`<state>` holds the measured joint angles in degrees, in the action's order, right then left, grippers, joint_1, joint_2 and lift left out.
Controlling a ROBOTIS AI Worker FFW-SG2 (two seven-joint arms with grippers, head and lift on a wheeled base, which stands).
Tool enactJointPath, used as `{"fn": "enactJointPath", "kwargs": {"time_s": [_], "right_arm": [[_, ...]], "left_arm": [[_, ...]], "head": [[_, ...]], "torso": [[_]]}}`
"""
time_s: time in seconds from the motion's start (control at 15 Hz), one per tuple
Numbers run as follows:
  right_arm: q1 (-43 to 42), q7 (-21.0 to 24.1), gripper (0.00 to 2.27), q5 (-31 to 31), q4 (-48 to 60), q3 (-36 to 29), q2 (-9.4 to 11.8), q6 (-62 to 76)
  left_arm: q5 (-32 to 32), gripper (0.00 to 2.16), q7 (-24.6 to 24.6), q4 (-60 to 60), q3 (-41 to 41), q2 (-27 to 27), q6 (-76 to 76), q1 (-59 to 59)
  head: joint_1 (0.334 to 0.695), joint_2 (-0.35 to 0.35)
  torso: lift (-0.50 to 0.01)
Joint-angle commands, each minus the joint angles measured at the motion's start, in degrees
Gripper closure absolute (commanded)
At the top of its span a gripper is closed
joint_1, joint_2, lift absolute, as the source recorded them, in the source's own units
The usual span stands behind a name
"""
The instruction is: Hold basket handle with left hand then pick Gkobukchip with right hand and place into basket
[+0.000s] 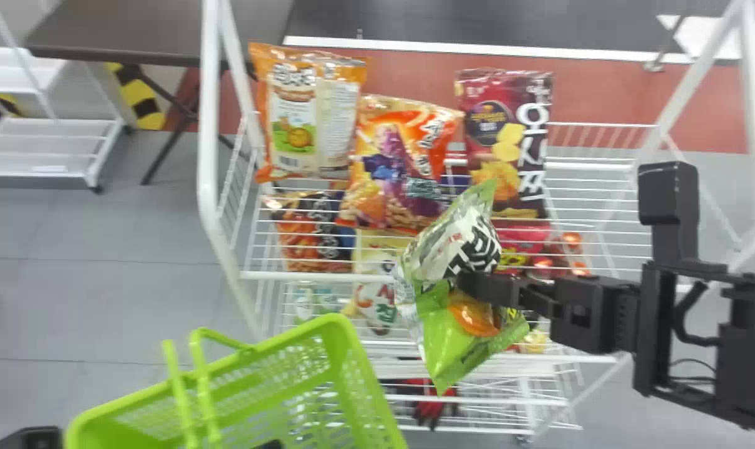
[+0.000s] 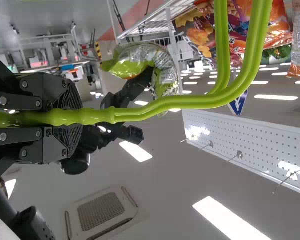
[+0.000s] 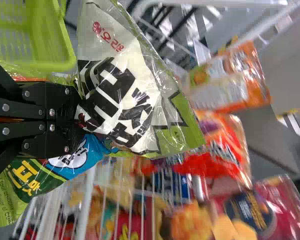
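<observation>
My left gripper (image 1: 34,438) shows as a black part at the bottom left corner; in the left wrist view my left gripper (image 2: 65,117) is shut on the green basket handle (image 2: 190,102). The green basket (image 1: 346,368) hangs tilted at the bottom of the head view. Up and to the right of it, my right gripper (image 1: 471,287) is shut on the green and white Gkobukchip bag (image 1: 446,349), pinching its middle. The right wrist view has the bag (image 3: 120,80) creased around my right gripper (image 3: 72,120), hiding the fingertips. Basket and bag are apart.
Behind the bag stands a white wire rack (image 1: 377,275) with several snack bags, among them an orange bag (image 1: 296,118) and a dark red bag (image 1: 508,137). Its white left post (image 1: 209,125) rises beyond the basket. A dark table (image 1: 134,31) stands farther back at the left.
</observation>
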<state>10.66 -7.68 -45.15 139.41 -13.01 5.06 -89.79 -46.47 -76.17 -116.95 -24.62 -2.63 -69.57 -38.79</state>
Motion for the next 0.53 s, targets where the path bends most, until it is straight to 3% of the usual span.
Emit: {"fn": "enactJointPath", "kwargs": {"time_s": [0.0,0.47], "right_arm": [[0.8,-0.1,2.26,-3.1,-2.3,2.7,-0.7,-0.3],[1.3,-1.2,2.26,-5.2,-8.3,13.7,-2.0,-0.3]], "left_arm": [[-0.2,2.15,0.1,0.1,0.0,-0.1,0.0,0.0],[-0.8,2.15,0.0,-0.1,0.1,-0.4,-0.4,0.4]], "head": [[0.695,0.045],[0.695,0.282]], "torso": [[0.000],[0.000]]}}
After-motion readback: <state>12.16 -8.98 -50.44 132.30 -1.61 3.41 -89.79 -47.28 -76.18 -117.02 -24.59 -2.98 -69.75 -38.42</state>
